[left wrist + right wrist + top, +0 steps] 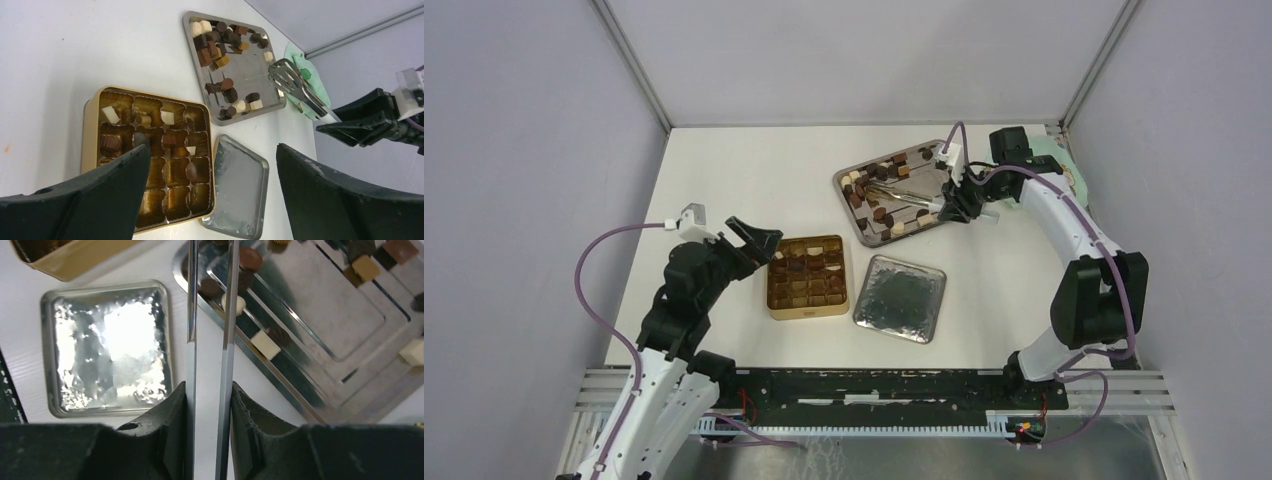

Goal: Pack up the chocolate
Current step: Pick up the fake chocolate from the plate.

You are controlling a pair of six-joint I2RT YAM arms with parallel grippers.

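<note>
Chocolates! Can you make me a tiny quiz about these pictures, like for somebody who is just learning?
1. True or false: the gold tin holds a few chocolates, but some of its cups are empty.
2. What is the right pincer shut on? A) the silver tongs B) a chocolate C) nothing
3. Fill in the word: the left pincer, beside the tin, is wide ____.

Key: 1 true. 2 A. 3 open.
</note>
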